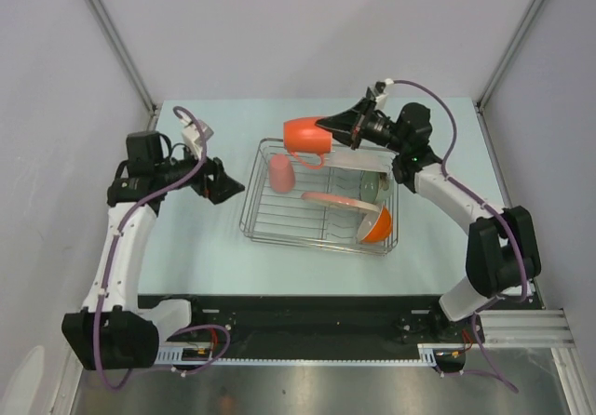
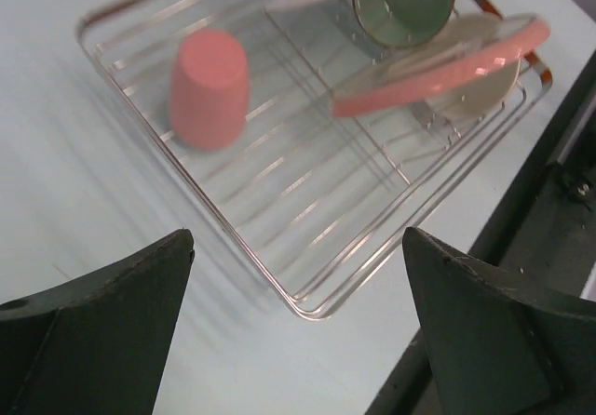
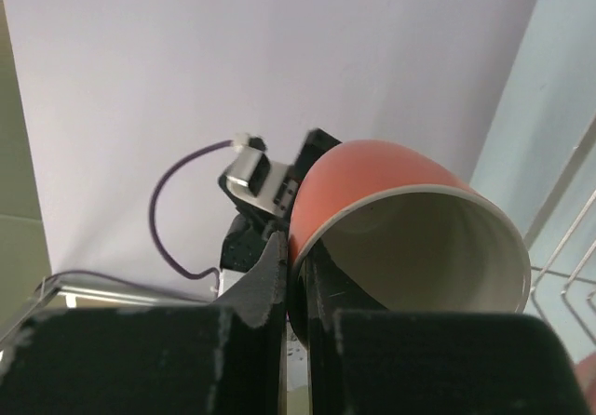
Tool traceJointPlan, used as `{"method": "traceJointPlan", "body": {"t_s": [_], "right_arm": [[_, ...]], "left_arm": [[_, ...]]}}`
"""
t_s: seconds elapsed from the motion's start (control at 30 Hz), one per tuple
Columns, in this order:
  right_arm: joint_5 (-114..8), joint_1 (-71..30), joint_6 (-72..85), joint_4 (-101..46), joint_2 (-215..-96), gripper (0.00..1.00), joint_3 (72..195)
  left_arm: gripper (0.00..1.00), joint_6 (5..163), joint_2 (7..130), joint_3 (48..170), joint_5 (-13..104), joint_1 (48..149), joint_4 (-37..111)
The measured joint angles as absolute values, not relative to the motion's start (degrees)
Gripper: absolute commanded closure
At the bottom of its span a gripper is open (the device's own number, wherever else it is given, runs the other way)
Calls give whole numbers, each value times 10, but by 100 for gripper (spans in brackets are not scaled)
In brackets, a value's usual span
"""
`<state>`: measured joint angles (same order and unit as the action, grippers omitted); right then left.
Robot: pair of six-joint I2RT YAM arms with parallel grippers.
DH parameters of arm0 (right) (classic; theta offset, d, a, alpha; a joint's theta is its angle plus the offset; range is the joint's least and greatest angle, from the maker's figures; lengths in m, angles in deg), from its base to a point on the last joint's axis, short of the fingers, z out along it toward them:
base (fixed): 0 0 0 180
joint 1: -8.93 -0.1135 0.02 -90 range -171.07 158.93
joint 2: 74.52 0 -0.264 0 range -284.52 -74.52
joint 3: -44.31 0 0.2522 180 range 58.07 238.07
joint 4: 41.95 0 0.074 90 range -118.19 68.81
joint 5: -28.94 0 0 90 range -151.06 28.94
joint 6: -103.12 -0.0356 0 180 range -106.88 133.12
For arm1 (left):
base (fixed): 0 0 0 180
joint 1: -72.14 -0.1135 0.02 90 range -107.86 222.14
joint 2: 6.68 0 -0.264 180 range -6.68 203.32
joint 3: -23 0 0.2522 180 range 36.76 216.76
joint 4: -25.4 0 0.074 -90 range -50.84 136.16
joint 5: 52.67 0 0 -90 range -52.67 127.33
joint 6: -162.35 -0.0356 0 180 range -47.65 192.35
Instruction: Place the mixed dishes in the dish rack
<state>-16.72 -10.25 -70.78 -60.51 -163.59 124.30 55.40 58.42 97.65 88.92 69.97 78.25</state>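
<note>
My right gripper [image 1: 339, 128] is shut on the rim of an orange mug [image 1: 307, 136], white inside, and holds it on its side above the far edge of the dish rack [image 1: 251, 216]. The right wrist view shows the mug [image 3: 391, 201] with one finger inside its wall and one outside, at the right gripper [image 3: 296, 247]. In the rack are an upside-down coral-pink cup [image 1: 281, 173], a pink plate [image 1: 337, 200], a pale green bowl [image 1: 372, 187] and an orange bowl [image 1: 375, 225]. My left gripper [image 1: 228, 185] stands open and holds nothing, left of the rack.
The left wrist view looks between the open left gripper [image 2: 298, 240] at the rack's near corner [image 2: 307, 308], the cup [image 2: 209, 89], plate [image 2: 447, 66] and green bowl [image 2: 405, 4]. Grey walls enclose the pale blue table [image 1: 196, 257]; a black rail [image 1: 307, 327] runs along the near edge.
</note>
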Motion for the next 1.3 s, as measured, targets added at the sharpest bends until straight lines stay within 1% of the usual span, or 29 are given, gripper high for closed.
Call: {"method": "traceJointPlan", "body": {"t_s": [0.1,0.23,0.4,0.6,0.73,0.93,1.3], "right_arm": [[-165,-130,-737,-651,-1656,100,1243],[-166,-150,-765,-695,-1669,100,1243],[-175,-181,-811,-762,-1695,100,1243],[-184,-219,-832,-783,-1718,100,1243],[-188,-228,-844,-798,-1728,100,1245],[-201,-235,-862,-817,-1755,100,1267],[-207,-237,-870,-820,-1776,100,1283]], "left_arm": [[0,583,572,1026,886,697,759],[1,636,599,1070,910,697,731],[1,777,602,1056,965,697,615],[0,953,596,1031,1024,697,456],[0,1016,600,1029,1046,697,398],[0,1049,600,992,1056,699,358],[0,1022,602,975,1050,700,358]]}}
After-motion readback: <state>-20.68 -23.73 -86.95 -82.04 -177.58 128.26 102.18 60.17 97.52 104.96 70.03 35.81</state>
